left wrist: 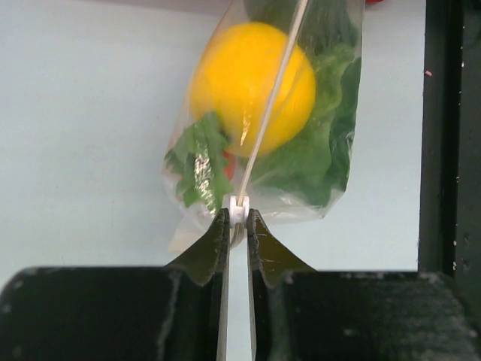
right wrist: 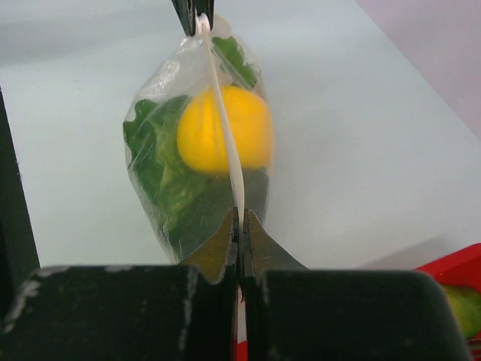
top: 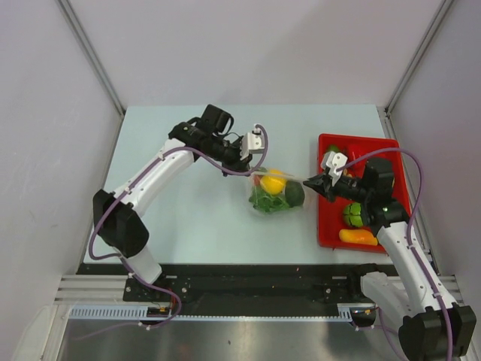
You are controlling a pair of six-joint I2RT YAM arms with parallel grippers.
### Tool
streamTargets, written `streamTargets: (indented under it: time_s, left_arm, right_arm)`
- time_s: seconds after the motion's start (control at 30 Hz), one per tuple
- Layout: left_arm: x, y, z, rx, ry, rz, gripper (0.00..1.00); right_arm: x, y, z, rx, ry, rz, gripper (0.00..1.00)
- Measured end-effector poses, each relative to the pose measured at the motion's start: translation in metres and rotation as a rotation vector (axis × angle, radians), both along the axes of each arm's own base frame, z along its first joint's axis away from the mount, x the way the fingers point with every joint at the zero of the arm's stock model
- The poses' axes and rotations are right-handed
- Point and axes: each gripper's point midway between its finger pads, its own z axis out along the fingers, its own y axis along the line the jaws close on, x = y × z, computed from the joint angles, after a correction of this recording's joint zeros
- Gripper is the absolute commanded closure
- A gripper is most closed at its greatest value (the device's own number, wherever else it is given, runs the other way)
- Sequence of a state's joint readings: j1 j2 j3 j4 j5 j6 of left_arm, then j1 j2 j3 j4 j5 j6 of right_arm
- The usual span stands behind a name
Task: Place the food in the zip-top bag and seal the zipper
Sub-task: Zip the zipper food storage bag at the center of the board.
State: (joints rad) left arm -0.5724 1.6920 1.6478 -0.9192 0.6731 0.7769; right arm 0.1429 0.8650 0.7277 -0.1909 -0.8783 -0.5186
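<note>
The clear zip-top bag (top: 276, 192) hangs stretched between my two grippers above the table. Inside it are a round yellow fruit (left wrist: 252, 86), green lettuce (left wrist: 316, 143) and a small reddish piece (left wrist: 228, 165). My left gripper (left wrist: 238, 218) is shut on the white slider at one end of the zipper (left wrist: 267, 113). My right gripper (right wrist: 240, 226) is shut on the other end of the zipper strip (right wrist: 225, 143). In the top view the left gripper (top: 251, 167) is at the bag's upper left and the right gripper (top: 311, 181) at its right end.
A red tray (top: 328, 226) stands at the right with a green item (top: 352, 214) and an orange piece (top: 358, 236) in it, under my right arm. The black strip at the table's front edge shows along the right edge of the left wrist view (left wrist: 449, 135).
</note>
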Motion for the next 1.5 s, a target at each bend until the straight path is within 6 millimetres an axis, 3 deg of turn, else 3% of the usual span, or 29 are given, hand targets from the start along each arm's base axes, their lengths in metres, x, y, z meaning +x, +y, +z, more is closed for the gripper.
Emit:
streamTargets:
  time_s: [0.43, 0.7, 0.73, 0.77, 0.8, 0.87, 0.9, 0.97, 1.07, 1.2, 1.4, 1.5]
  left_arm:
    - [0.015, 0.060, -0.007, 0.071, -0.031, 0.117, 0.98]
    - [0.007, 0.069, -0.010, 0.085, -0.026, 0.139, 0.95]
    - [0.006, 0.070, -0.010, 0.085, -0.026, 0.143, 0.86]
    - [0.005, 0.072, -0.009, 0.085, -0.025, 0.151, 0.71]
    - [0.005, 0.074, -0.008, 0.085, -0.026, 0.162, 0.46]
    - [0.007, 0.079, -0.001, 0.078, -0.040, 0.185, 0.31]
    - [0.007, 0.081, 0.002, 0.072, -0.047, 0.191, 0.19]
    - [0.007, 0.082, 0.012, 0.044, -0.066, 0.209, 0.15]
    - [0.003, 0.074, 0.030, -0.011, -0.110, 0.202, 0.13]
    - [-0.014, 0.036, 0.047, -0.081, -0.159, 0.103, 0.16]
    - [-0.046, -0.007, 0.029, -0.115, -0.102, -0.049, 0.25]
    - [-0.061, -0.017, 0.013, -0.102, -0.066, -0.095, 0.46]
  right_arm:
    - [-0.003, -0.002, -0.004, -0.014, 0.004, 0.006, 1.00]
    - [-0.006, 0.004, -0.004, -0.015, 0.003, 0.027, 1.00]
    - [-0.007, 0.006, -0.003, -0.015, 0.002, 0.031, 1.00]
    - [-0.007, 0.008, -0.003, -0.013, 0.003, 0.033, 1.00]
    - [-0.007, 0.010, -0.002, -0.010, 0.000, 0.039, 1.00]
    - [-0.008, 0.018, -0.001, -0.009, -0.004, 0.051, 1.00]
    - [-0.009, 0.021, -0.001, -0.008, -0.004, 0.056, 1.00]
    - [-0.010, 0.030, 0.001, -0.006, -0.012, 0.074, 1.00]
    - [-0.014, 0.040, 0.002, -0.006, -0.022, 0.099, 1.00]
    - [-0.016, 0.049, 0.002, -0.005, -0.027, 0.116, 1.00]
    - [-0.015, 0.054, 0.004, -0.002, -0.033, 0.112, 1.00]
    - [-0.015, 0.055, 0.004, -0.001, -0.033, 0.109, 1.00]
